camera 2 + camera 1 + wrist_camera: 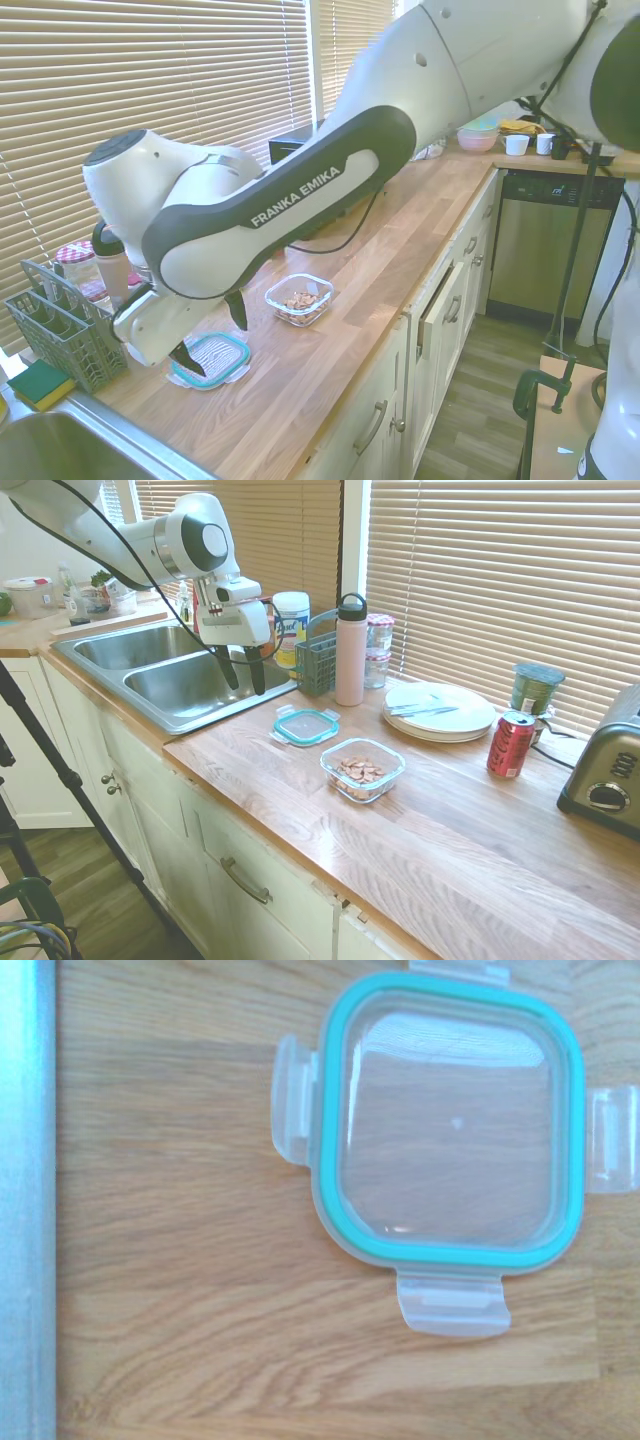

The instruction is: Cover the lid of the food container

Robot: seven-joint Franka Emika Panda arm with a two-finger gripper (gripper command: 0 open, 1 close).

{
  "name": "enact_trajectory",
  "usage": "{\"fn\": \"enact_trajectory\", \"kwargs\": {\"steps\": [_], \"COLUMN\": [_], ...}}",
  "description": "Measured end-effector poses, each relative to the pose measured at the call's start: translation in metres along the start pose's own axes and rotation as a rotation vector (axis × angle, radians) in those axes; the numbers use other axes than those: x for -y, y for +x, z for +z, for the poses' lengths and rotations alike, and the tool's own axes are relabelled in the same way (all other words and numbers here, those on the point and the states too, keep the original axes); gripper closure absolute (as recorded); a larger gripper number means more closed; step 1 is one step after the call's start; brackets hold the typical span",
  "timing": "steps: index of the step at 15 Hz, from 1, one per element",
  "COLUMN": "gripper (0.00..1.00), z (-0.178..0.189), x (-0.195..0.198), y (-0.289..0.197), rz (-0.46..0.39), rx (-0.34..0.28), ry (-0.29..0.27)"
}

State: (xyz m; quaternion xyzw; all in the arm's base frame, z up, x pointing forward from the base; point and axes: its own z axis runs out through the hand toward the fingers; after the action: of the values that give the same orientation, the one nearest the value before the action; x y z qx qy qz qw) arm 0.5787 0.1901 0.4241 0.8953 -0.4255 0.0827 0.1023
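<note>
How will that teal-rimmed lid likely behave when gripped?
The lid lies flat on the counter, so its thin edge is probably hard to catch. Smooth clear plastic looks slippery and likely light. Flat and square, it shouldn't roll.

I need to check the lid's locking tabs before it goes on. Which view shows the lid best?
The wrist view: the lid fills much of the picture from straight above, teal rim and all four tabs showing. The first exterior view shows it small and slanted on the counter; in the second exterior view it is partly hidden behind the gripper.
</note>
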Motion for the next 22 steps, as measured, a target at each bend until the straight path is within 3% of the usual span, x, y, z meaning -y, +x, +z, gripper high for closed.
{"fn": "enact_trajectory", "kwargs": {"steps": [10,22], "gripper": [0.00,0.00], "z": [0.025,0.061], "x": [0.052,0.072], "y": [0.008,0.017], "rz": [-0.003,0.009], "rx": [-0.034,-0.032], "ry": [-0.049,-0.085]}}
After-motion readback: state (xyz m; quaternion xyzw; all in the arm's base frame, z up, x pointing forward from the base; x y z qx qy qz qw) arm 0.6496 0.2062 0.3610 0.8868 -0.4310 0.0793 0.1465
